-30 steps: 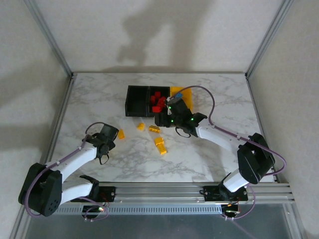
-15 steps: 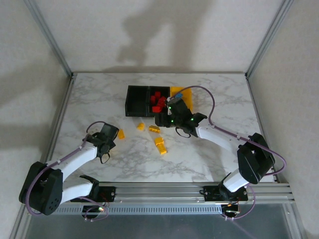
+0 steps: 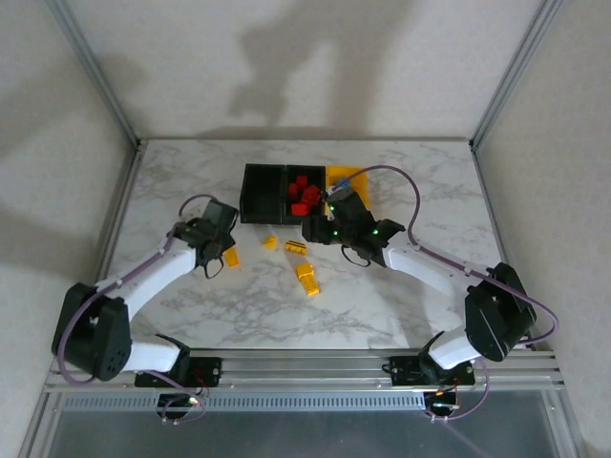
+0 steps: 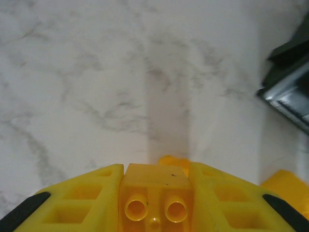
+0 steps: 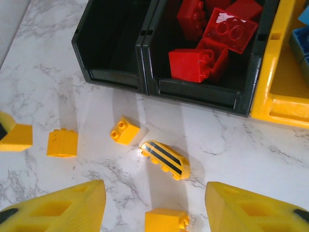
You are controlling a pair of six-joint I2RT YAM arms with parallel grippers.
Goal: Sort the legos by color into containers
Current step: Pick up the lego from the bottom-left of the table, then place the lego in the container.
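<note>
From above, we see the containers as a joined row at the far middle of the marble surface: two black bins, then a yellow bin on the right. Red legos sit in the middle one, and several yellow legos lie loose on the surface in front. That view gives us the layout, but it is too coarse to show how either arm's fingers stand.

The left wrist camera settles it for the left fingers. They are clamped on a yellow lego, which sits squarely between them above bare marble. Another yellow piece pokes in at the lower right. A dark object at the right edge is too blurred for us to name.

The right wrist camera shows the right fingers spread wide with nothing between them, hanging over the surface just in front of the bins. Here we make out what the overhead view blurs. Studded red bricks are piled in the middle black bin and blue legos lie in the yellow bin. The left black bin stands alongside. On the marble lie a yellow block, a small two-stud brick and a yellow piece with black stripes. One more yellow brick lies low in the gap between the fingers, apart from both.
</note>
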